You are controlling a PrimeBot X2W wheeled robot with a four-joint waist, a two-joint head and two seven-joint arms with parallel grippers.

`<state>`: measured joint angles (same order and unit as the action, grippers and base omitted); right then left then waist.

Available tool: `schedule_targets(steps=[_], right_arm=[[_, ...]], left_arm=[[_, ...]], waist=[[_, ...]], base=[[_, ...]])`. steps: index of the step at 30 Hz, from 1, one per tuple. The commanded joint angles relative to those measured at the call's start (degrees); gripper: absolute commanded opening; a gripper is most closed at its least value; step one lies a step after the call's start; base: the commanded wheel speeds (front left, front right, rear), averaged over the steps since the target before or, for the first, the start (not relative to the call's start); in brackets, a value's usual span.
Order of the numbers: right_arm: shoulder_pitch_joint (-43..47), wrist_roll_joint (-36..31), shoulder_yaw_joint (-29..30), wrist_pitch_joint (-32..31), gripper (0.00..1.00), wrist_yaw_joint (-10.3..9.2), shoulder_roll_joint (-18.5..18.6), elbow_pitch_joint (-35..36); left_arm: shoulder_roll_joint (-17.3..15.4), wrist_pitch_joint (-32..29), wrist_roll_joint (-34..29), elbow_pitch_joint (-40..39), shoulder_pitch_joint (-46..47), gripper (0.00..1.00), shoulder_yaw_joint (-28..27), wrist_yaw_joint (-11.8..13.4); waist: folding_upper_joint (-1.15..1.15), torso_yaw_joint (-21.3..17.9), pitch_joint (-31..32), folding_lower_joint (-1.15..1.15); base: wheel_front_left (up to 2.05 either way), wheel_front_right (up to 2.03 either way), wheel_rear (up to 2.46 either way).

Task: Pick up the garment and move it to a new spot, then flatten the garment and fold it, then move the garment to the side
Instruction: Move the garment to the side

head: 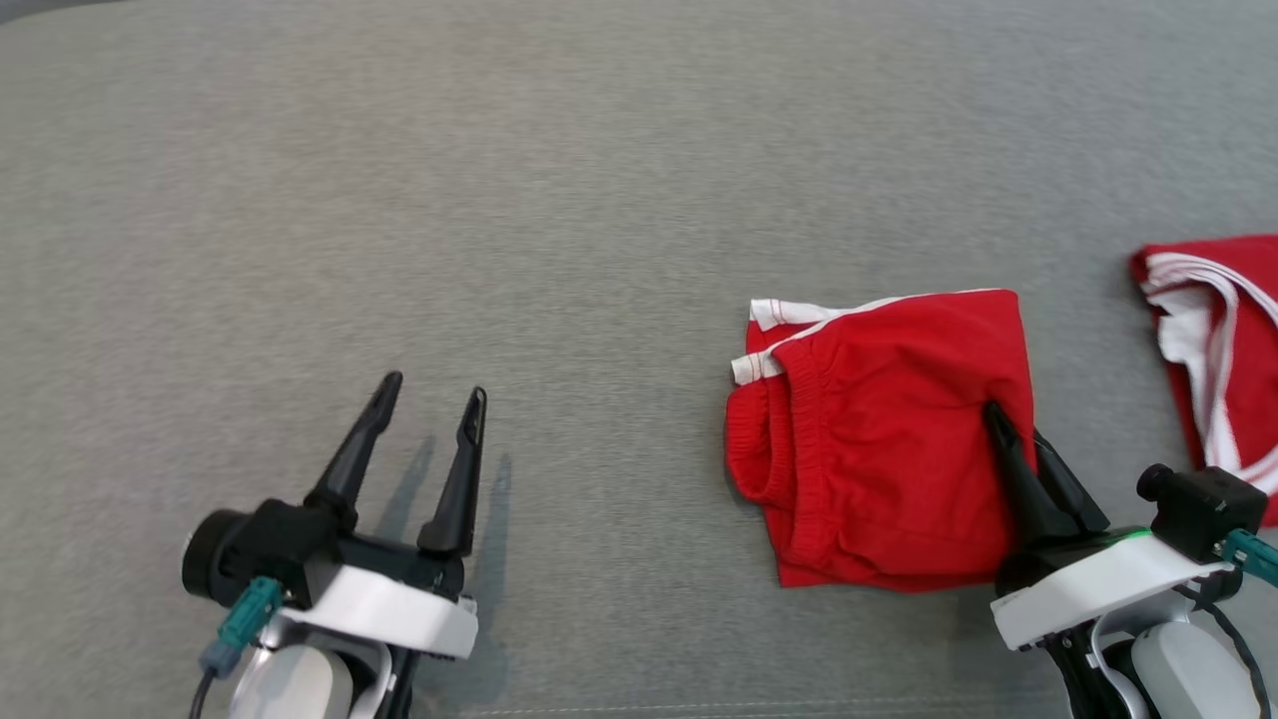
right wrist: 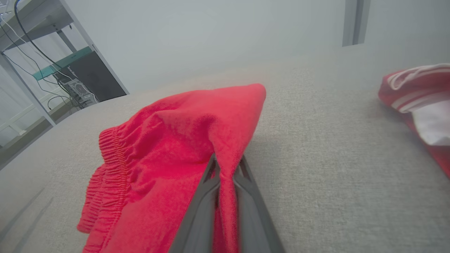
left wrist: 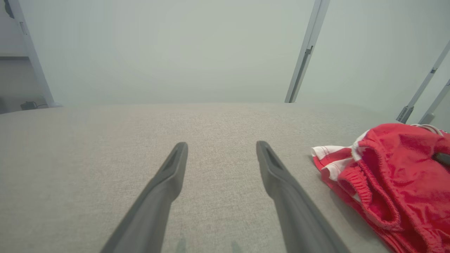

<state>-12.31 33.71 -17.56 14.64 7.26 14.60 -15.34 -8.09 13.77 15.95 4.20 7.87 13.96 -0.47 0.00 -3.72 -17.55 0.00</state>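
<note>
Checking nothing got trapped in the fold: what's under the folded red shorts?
The folded red shorts lie on the grey cloth surface; whatever is beneath them is covered. The right gripper pinches their right edge.

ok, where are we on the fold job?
Done: the red shorts lie folded in a compact stack on the grey surface. In hand: the right gripper is shut on the stack's right edge, while the left gripper is open over bare surface. Left: carrying the shorts to the side, perhaps toward the other red garment at the right.
</note>
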Motion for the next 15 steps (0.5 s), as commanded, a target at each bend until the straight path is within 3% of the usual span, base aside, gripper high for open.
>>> schedule_targets(steps=[1,8,15], right_arm=[[0.0,-0.5,-0.8,0.4,0.0,0.23,0.7,1.6],[-9.2,0.9,-5.0,0.4,0.0,0.23,3.4,1.7],[-17.1,6.2,-9.1,-0.3,0.0,0.23,9.3,2.3]], left_arm=[[-1.0,-0.3,-0.8,-1.9,3.0,1.0,-1.7,-0.3],[-4.1,-3.8,-2.5,-4.6,5.6,1.0,-1.5,-0.6],[-4.2,-5.0,-2.7,-5.9,6.9,1.0,-0.4,-0.8]], waist=[[0.0,-5.1,-1.8,0.0],[0.0,-14.2,-4.7,0.0],[0.0,-16.1,-6.3,0.0]], base=[[0.0,0.0,0.0],[0.0,0.0,0.0],[0.0,0.0,0.0]])
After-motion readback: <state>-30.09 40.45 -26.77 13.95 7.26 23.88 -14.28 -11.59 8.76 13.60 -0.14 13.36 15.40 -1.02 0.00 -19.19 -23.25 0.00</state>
